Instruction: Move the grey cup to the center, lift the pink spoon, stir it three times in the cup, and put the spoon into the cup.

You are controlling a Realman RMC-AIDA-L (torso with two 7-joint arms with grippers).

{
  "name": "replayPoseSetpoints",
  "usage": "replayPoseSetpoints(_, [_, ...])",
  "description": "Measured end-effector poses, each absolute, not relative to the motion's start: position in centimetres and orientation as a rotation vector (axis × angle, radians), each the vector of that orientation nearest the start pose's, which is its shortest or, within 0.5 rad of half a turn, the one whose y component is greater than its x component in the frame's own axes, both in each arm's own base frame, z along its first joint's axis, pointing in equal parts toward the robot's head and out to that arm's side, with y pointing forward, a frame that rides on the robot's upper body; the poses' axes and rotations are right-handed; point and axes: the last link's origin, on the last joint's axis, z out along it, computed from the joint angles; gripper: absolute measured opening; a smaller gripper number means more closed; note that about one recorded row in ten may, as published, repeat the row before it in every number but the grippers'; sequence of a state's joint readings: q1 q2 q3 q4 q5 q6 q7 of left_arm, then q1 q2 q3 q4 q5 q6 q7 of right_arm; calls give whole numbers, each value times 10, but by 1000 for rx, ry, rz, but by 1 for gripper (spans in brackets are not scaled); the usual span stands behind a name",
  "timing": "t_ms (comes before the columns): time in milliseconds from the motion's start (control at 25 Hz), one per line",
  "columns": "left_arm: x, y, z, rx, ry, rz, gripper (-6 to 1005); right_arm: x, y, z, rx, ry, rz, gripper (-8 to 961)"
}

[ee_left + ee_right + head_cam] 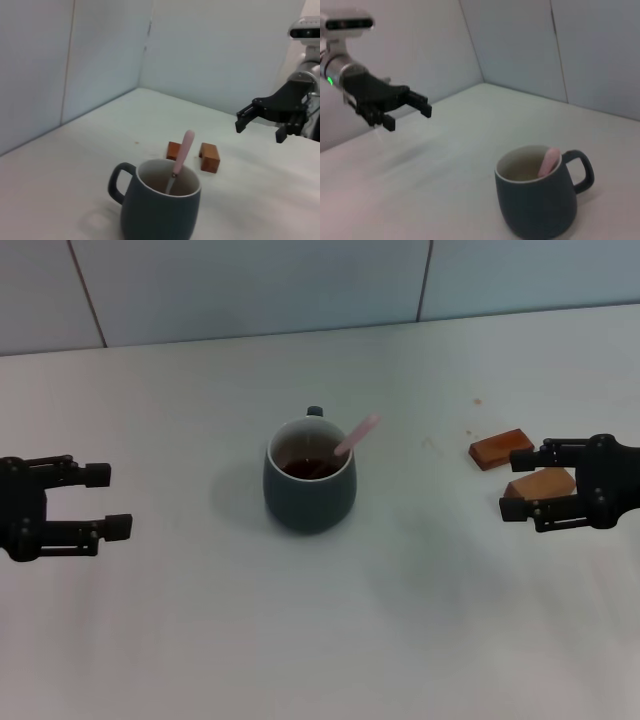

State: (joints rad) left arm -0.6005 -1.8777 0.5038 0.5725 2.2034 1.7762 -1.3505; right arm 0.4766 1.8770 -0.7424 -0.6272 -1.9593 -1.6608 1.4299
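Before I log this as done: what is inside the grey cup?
The pink spoon stands in the grey cup, its handle leaning over the rim, above dark brown residue at the bottom. The spoon's bowl is mostly hidden by the cup's wall.

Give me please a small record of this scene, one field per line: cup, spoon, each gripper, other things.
cup: the grey cup stands upright in the middle of the table, handle turned away from the robot
spoon: the pink spoon stands in the cup, handle leaning over the rim toward the robot's right
left gripper: open, holds nothing, at the left side, apart from the cup
right gripper: open, holds nothing, above the wooden blocks
other things: two brown wooden blocks at the right
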Motion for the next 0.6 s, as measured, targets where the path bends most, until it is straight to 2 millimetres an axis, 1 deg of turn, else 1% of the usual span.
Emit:
replayPoseSetpoints(320, [-276, 339, 76, -2864, -581, -563, 819, 301, 323, 72, -2766, 625, 550, 818])
replayPoseSetpoints(600, [-275, 341, 80, -2865, -579, -552, 819, 300, 322, 72, -2775, 619, 552, 818])
